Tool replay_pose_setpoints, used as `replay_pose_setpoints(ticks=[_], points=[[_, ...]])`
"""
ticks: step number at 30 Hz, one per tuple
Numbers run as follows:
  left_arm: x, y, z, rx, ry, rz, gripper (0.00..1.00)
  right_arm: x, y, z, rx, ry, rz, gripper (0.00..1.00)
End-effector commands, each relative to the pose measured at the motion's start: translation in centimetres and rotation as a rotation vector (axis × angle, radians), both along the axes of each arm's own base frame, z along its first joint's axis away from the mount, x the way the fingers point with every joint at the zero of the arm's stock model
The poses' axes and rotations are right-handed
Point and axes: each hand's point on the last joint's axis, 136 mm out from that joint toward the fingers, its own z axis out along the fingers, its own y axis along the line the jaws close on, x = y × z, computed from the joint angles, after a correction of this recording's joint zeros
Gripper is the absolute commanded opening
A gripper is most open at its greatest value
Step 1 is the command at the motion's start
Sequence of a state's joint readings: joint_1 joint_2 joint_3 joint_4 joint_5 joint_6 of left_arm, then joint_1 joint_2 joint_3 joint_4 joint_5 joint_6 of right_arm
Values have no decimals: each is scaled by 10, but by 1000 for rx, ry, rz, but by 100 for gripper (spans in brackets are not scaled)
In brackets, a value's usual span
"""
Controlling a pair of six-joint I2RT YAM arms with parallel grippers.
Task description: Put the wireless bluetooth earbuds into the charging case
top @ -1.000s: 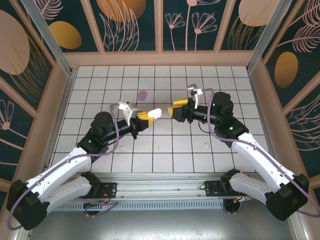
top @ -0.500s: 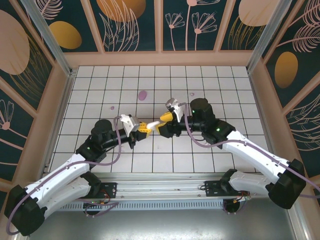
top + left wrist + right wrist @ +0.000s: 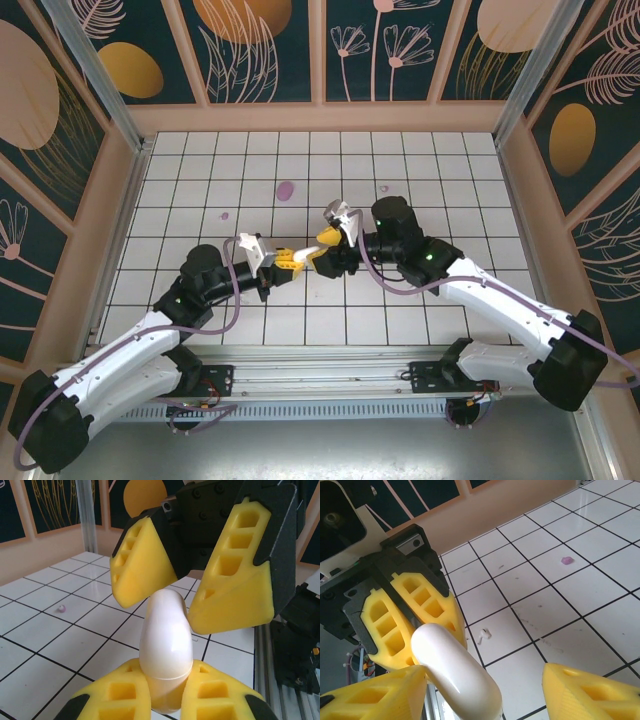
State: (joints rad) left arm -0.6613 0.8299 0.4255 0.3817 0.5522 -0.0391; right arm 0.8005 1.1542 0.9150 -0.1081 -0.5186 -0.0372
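A: Start with the left gripper?
B: Clamped on the case. Pinches one end between both yellow pads, no gap at all.
A: And the case, seen from above?
B: Near the middle of the table, lifted off the tiles, lying straight between the two grippers, nose to nose.
A: Now the right gripper?
B: Spread wide. Straddles the free end of the case without closing on it. Through the right wrist camera, seems to meet the case with one finger and leaves a broad gap over to the other.
A: Sure of that contact?
B: No. Cannot tell touching from just beside.
A: Same story through the left wrist camera?
B: Yes. Flanks the rounded top there, one finger per side, without squeezing.
A: Open or closed, that case?
B: Looks closed. Glossy white, with a thin seam just above the left pads.
A: Any earbud around?
B: One, tiny and white, down on a tile just beside a grid line, below and past the left gripper, apart from the case.
A: And the arms?
B: Reaching in from the near edge, both bent toward the centre of the table.
A: Anything else on the table?
B: A flat purple oval farther back, well clear of both arms, plus a pinkish speck to its left and nearer.
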Motion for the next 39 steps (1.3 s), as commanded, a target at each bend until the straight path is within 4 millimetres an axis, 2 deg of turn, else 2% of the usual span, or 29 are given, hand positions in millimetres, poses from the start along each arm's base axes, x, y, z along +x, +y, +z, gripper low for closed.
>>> replay_pose_setpoints(ticks=[1,18,25,39], points=[[-7,-2,21,-71,-53,-34,0,1,5,6,-7,-25,23,63],[-9,-4,25,-119,-40,-52,0,19,13,2,-19,-25,-20,63],[-9,-5,24,-112,-32,-63,0,36,5,6,7,-19,-108,62],[-11,-8,22,-127,7,-84,0,45,-3,8,35,-16,-162,62]])
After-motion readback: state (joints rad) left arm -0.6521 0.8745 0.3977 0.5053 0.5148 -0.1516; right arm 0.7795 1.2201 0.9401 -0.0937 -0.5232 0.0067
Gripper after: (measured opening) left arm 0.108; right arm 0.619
